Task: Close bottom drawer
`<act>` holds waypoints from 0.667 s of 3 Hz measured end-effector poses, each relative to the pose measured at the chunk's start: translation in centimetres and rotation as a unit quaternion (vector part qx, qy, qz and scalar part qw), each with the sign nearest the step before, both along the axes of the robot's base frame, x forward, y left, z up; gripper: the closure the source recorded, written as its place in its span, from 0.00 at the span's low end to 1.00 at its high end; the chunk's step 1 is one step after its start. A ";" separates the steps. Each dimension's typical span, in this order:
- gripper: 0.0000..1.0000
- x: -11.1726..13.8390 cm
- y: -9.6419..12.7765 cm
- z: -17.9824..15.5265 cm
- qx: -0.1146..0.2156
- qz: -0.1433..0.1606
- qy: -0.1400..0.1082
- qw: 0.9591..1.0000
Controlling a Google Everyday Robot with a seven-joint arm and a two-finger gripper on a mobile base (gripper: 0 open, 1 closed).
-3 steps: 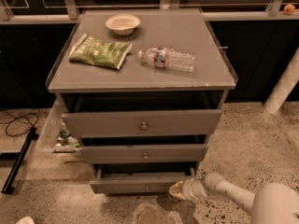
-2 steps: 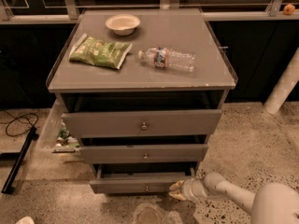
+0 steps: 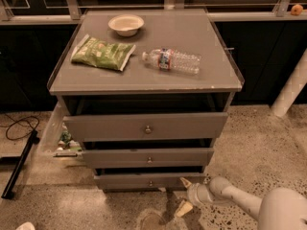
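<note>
The bottom drawer (image 3: 144, 181) is the narrowest of three grey-brown fronts, low on the cabinet, with a small round knob (image 3: 150, 183) at its centre. It stands out a little, with a dark gap above it. My gripper (image 3: 184, 194) is at floor level by the drawer's right end, on a white arm coming in from the lower right. It is open and empty. The upper fingertip (image 3: 184, 181) rests against the right part of the drawer front. The lower fingertip (image 3: 183, 208) points at the floor.
The middle drawer (image 3: 148, 156) and top drawer (image 3: 146, 126) also stand partly out. On the cabinet top (image 3: 211, 75) lie a bowl (image 3: 126, 24), a green chip bag (image 3: 101, 53) and a water bottle (image 3: 172, 61). A cable and black bar (image 3: 19, 164) lie on the floor at left.
The bottom drawer has slid a little further into the cabinet. My gripper has opened wider, staying against its right end.
</note>
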State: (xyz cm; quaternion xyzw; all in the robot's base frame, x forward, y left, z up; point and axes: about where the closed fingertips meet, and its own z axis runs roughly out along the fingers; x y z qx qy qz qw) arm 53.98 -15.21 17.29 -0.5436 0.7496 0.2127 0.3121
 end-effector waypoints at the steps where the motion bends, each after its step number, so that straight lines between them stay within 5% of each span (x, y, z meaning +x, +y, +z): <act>1: 0.00 0.7 0.3 -0.6 -0.003 0.000 0.001 1.000; 2: 0.00 3.5 1.0 -1.8 -0.011 -0.010 0.000 1.000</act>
